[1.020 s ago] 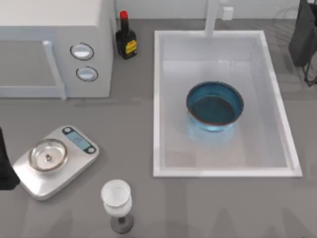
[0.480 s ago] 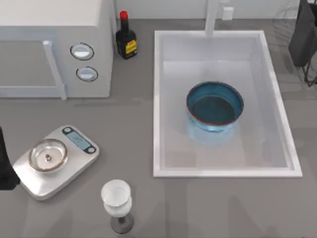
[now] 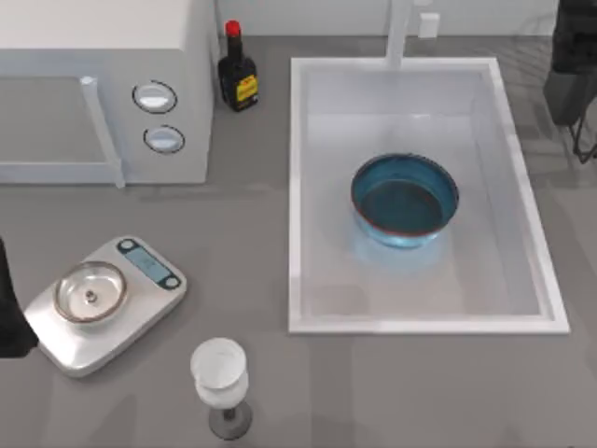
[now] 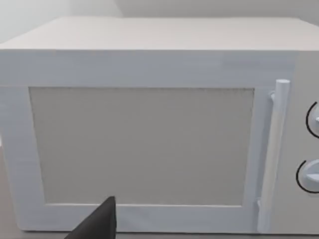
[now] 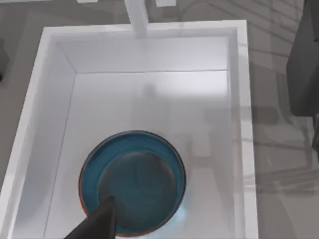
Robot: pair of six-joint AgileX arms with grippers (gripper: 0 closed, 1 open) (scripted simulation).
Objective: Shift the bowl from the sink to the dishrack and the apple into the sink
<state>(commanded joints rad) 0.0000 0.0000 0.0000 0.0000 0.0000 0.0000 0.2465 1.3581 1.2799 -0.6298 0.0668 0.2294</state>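
The glossy blue bowl (image 3: 405, 201) with a reddish-brown rim sits upright in the white sink (image 3: 298, 187), about at its middle. The right wrist view looks down on the bowl (image 5: 137, 184) and the sink (image 5: 149, 32) from well above; a dark part of my right gripper (image 5: 97, 224) juts in over the bowl's near rim. My right arm (image 3: 574, 65) hangs at the top right corner, beyond the sink's right rim. My left arm (image 3: 7, 308) is parked at the left edge beside the scale. The apple is out of view. Faint thin wires, which may be the dishrack (image 5: 284, 169), lie right of the sink.
A white microwave (image 3: 103, 84) fills the back left, seen close up in the left wrist view (image 4: 149, 144). A dark bottle with a red cap (image 3: 237, 73) stands beside it. A steel scale (image 3: 103, 301) and a wine glass (image 3: 220, 375) stand at the front left. A white tap (image 3: 399, 33) rises behind the sink.
My right arm has come into view at the top right corner. The bowl and the left arm have not moved.
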